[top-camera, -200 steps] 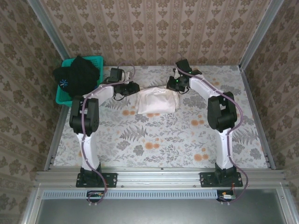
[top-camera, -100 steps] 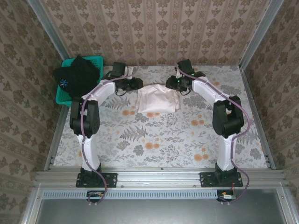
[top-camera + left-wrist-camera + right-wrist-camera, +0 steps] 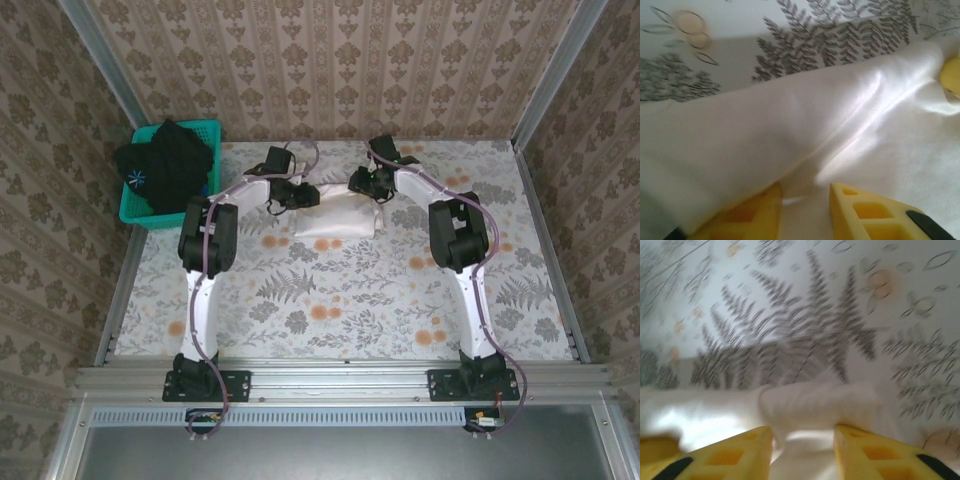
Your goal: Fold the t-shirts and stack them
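White t-shirt (image 3: 337, 218) lies folded at far-centre of table (image 3: 330, 300), pale side up. No print visible.
L gripper (image 3: 291, 196) sits at its far-left corner, R gripper (image 3: 362, 184) at its far-right corner.
L wrist cam: jaws parted. A cloth fold is draped over one finger (image 3: 740, 217), hiding the tip. No pinch seen.
R wrist cam is blurred: jaws parted, rolled cloth edge lies across just past the tips, nothing clamped.
Teal basket (image 3: 128, 208) at far left w/ dark garment (image 3: 165, 155) heaped on it. Garment type can't be made out.
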Available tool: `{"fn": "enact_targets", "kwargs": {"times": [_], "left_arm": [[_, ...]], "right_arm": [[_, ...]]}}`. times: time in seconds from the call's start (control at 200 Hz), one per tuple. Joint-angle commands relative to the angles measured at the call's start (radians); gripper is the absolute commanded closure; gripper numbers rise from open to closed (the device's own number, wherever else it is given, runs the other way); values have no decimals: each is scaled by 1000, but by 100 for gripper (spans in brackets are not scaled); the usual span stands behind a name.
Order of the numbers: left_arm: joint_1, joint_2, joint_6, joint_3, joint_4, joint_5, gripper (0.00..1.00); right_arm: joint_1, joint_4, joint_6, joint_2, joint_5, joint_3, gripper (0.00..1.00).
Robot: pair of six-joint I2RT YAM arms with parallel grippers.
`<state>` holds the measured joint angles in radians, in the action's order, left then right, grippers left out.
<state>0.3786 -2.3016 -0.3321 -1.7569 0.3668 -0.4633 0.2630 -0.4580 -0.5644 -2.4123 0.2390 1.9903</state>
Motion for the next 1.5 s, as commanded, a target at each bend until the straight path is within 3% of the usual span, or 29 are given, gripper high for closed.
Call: {"fn": "enact_targets", "kwargs": {"times": [0.0,0.11,0.255,0.395,0.57,0.715,0.815,0.985,1.185,1.27,1.495], "left_arm": [[-2,42,56,9,83,93,68],[8,93,65,21,104,130,66],[51,185,84,43,127,211,61],[104,277,65,127,88,205,61],[150,367,34,348,-83,124,69],[149,393,5,529,-174,100,76],[143,375,-7,609,-206,92,79],[136,355,-34,660,-243,75,81],[128,427,-36,649,-219,55,81],[123,484,-29,636,-193,57,79],[118,539,-20,561,-139,34,74]], "right_arm": [[-23,-110,9,-29,14,112,53],[-18,-159,63,15,0,135,42],[19,-22,82,236,-33,-96,39],[68,139,25,409,-59,-373,48],[96,203,-46,410,-67,-519,55],[77,160,-54,342,-83,-515,54],[53,130,-49,304,-49,-495,47],[53,74,-28,358,-53,-465,44],[134,73,1,442,-101,-432,51],[135,73,-2,395,-108,-384,63],[97,47,-30,197,-137,-229,68]]}}
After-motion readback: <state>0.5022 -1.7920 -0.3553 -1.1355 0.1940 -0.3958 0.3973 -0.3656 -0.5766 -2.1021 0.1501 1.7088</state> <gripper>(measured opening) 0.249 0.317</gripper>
